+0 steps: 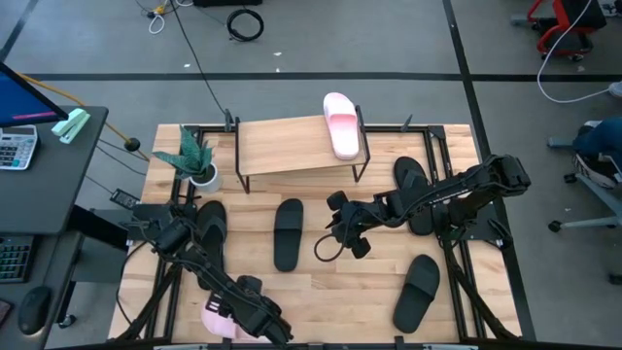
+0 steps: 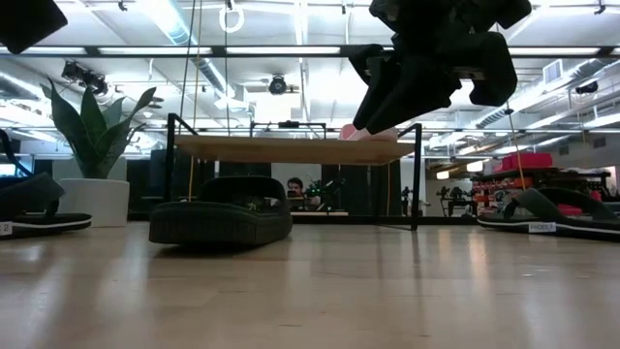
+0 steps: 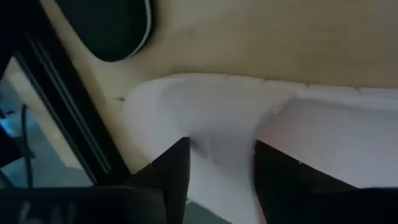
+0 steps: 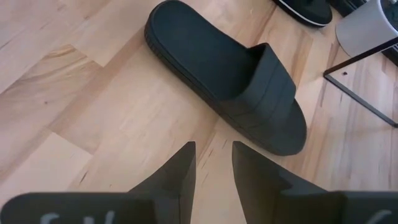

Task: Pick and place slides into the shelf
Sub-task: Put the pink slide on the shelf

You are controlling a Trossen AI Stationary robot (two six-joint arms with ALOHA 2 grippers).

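A pale pink slide (image 1: 342,124) lies on the shelf (image 1: 292,146), at the right end of its top board. The second pale pink slide (image 1: 216,319) is at the table's near edge, with my left gripper (image 1: 251,303) on it; in the left wrist view it (image 3: 211,112) fills the gap between the fingers. Black slides lie on the table: one in the middle (image 1: 288,233), one at the left (image 1: 210,224), two at the right (image 1: 412,185) (image 1: 418,290). My right gripper (image 1: 342,231) hangs above the table beside the middle black slide (image 4: 230,81), its fingers a narrow gap apart and holding nothing. My left gripper has the pale pink slide between its two fingers (image 3: 177,171), not yet pinched. They close on a rim of the slide (image 3: 221,162), next to what looks like the strap (image 3: 329,143). Whether the slide is lifted or lies on the table, I cannot tell.
A potted plant (image 1: 194,160) stands at the shelf's left end. The table's black frame rails (image 1: 457,243) run along its sides. Bare wood lies between the middle black slide and the near right one. A person (image 2: 302,189) shows in the room behind the shelf.
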